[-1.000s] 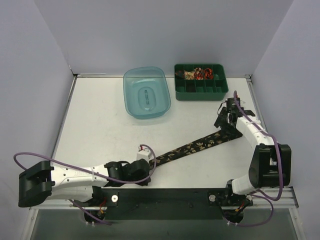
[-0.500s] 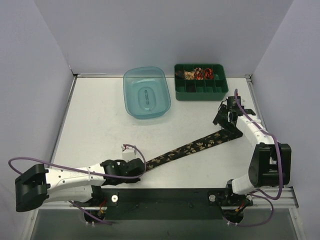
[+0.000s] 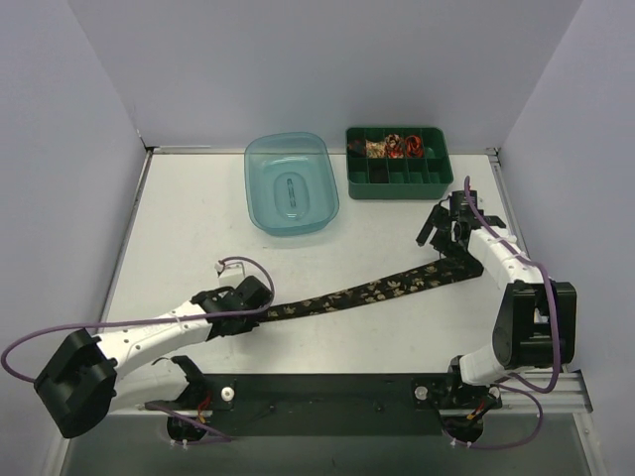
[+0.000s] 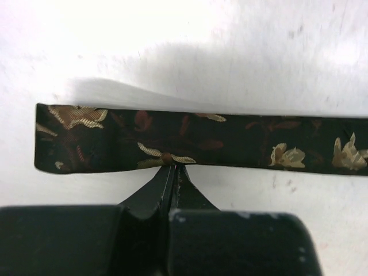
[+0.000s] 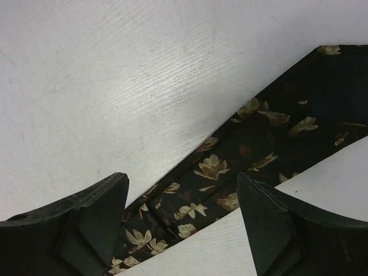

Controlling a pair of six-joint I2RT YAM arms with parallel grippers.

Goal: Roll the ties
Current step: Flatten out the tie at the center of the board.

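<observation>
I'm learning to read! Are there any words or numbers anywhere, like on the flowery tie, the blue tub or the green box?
None: no word, number or sign can be read in any view.
Tie: only gold flowers, no label showing.
Blue tub: a faint mark in its middle, too small to read.
Green box: no writing; its contents are too small to tell.

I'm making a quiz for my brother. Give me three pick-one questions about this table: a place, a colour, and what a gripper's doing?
1. The tray sits: A) in the tub B) right of the tub C) left of the tub.
2. The flowers on the tie are: A) blue B) green C) gold.
3. The left gripper is: A) shut on the tie B) open C) holding the tub.
Answers: B, the top view shows it beside the tub's right; C, gold blooms on black; A, its fingers pinch the tie's edge.
</observation>
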